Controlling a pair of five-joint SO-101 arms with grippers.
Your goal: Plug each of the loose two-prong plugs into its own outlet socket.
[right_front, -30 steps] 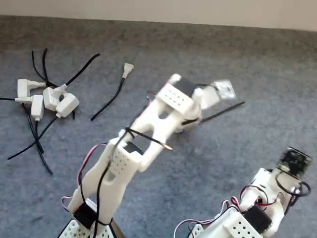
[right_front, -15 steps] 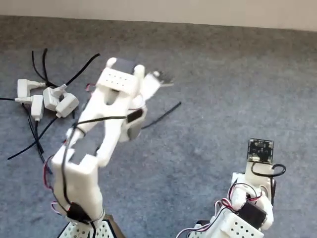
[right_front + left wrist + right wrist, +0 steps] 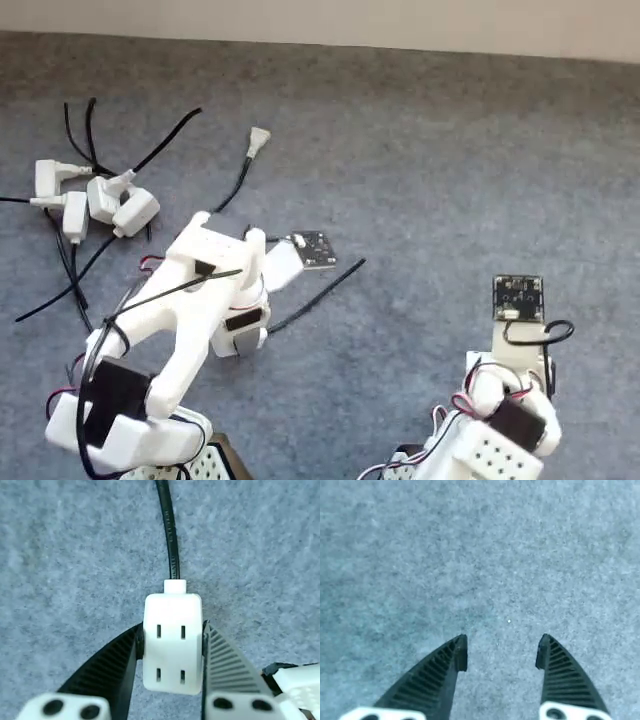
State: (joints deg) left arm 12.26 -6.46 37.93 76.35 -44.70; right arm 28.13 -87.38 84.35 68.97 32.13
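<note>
Left hand (image 3: 173,630) gripping white outlet socket (image 3: 172,662) (black cord (image 3: 170,530) attached), right hand (image 3: 503,637) spread wide over carpet (image 3: 470,555)

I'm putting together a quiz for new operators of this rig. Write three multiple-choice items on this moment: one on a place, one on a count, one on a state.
1. Where on the carpet does the heap of white plugs and cords lie in the high view?
A. at its left side
B. at its middle
C. at its right side

2. How many slots show on the face of the socket in the left gripper?
A. two
B. four
C. six

3. How is the right gripper?
A. shut on a cord
B. shut on nothing
C. open, holding nothing

1 A: the heap sits far left.
2 B: two pairs of slots show.
3 C: its fingers stand apart over bare carpet.
</note>
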